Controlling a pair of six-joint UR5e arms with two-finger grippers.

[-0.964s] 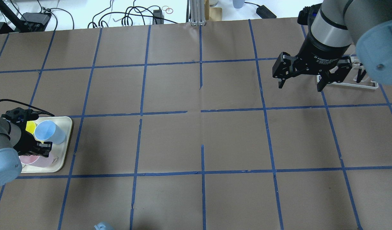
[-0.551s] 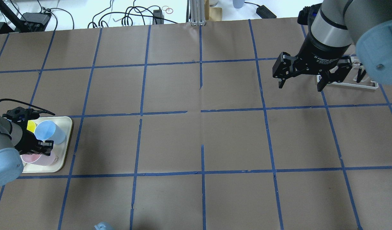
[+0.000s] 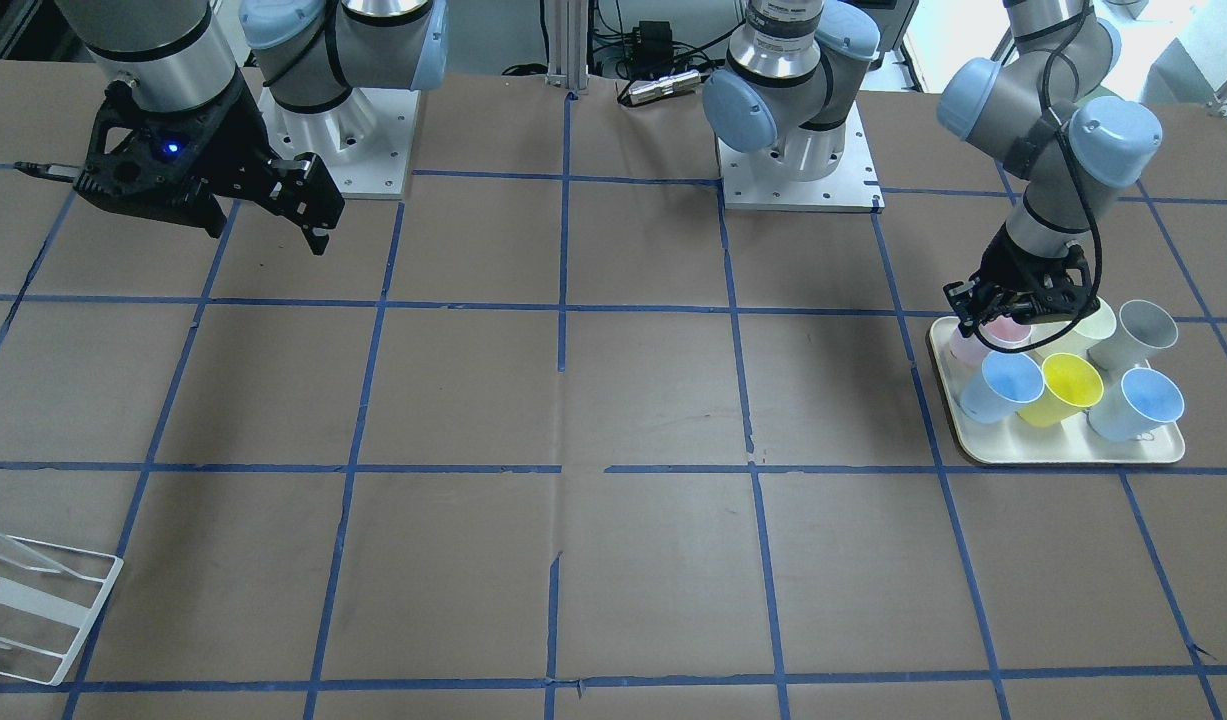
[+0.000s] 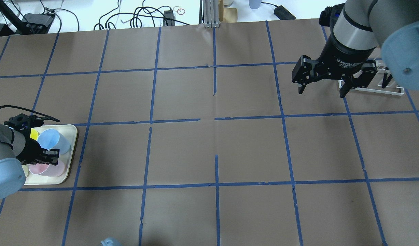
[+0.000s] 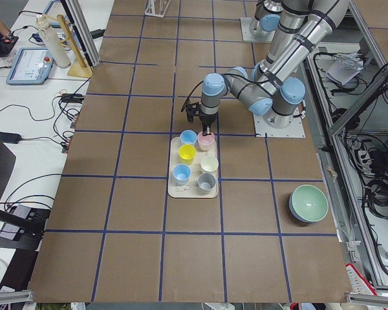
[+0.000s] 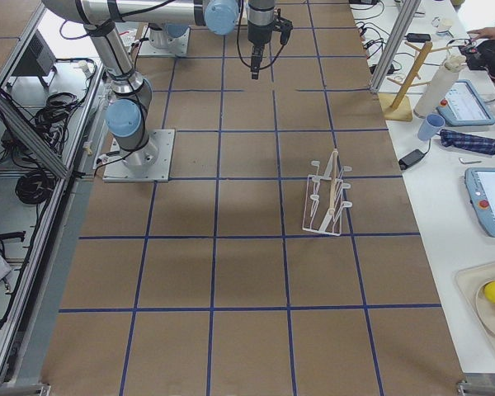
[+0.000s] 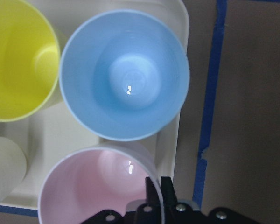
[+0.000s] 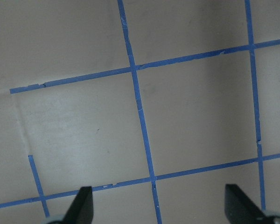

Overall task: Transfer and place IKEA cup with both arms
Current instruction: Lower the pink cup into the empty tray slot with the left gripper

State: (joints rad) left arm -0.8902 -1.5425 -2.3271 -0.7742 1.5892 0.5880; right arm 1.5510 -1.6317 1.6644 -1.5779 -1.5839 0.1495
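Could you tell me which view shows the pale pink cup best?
The left wrist-mounted view: the IKEA cup fills the lower frame, its open mouth and rim clear, the left gripper pinching that rim. Front-facing and overhead views show it partly hidden under the gripper; exterior left shows it tiny; the others miss it.

The IKEA cup [image 7: 84, 191] stands on the tray [image 3: 1063, 460], in its corner nearest the left arm's base [image 3: 798, 170]; five other cups [image 3: 1068, 380] fill the rest. The left gripper [image 7: 157, 186] pinches that cup's rim from above. The dish rack [image 4: 376, 90] and the right gripper [image 4: 321, 93] are well apart from the tray.
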